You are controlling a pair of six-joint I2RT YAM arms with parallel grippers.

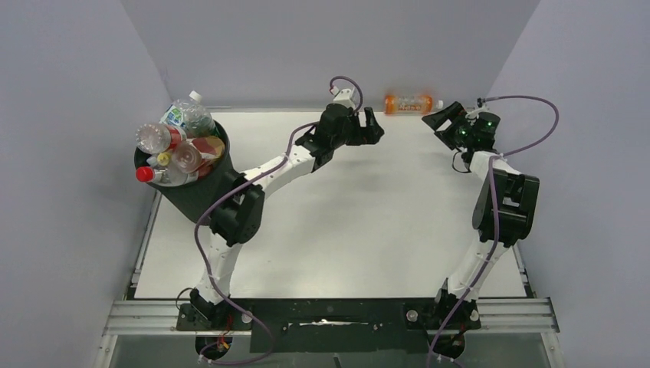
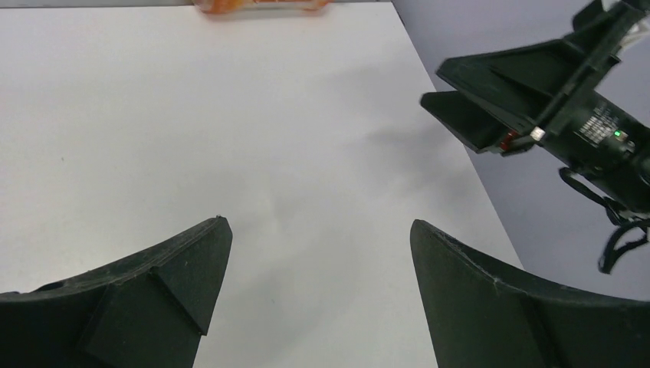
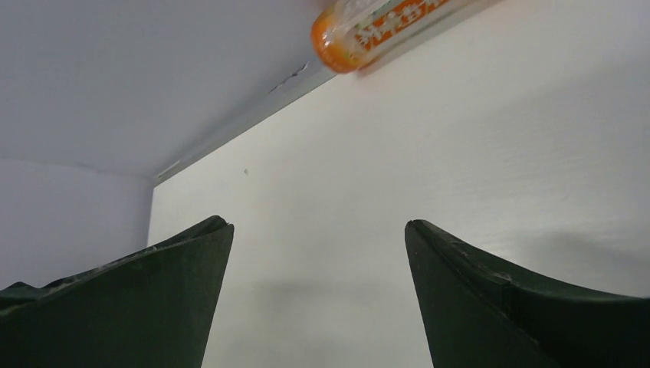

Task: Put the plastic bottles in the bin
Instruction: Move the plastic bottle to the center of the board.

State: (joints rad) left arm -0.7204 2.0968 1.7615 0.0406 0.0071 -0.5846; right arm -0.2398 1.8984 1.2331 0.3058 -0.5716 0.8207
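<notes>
Left arm [image 1: 257, 180]: reaches from the near-left base diagonally to the far centre, elbow bent.
Left gripper [image 1: 373, 126]: jaws spread wide, nothing between them.
Right arm [image 1: 503, 201]: rises along the right edge, elbow folded.
Right gripper [image 1: 442, 117]: jaws spread wide, empty, aimed far-left.
Spacing: grippers near each other, apart.

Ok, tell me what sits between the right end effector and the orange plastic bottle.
Nothing: the right wrist view shows only bare white table between the right end effector and the orange plastic bottle.
</notes>
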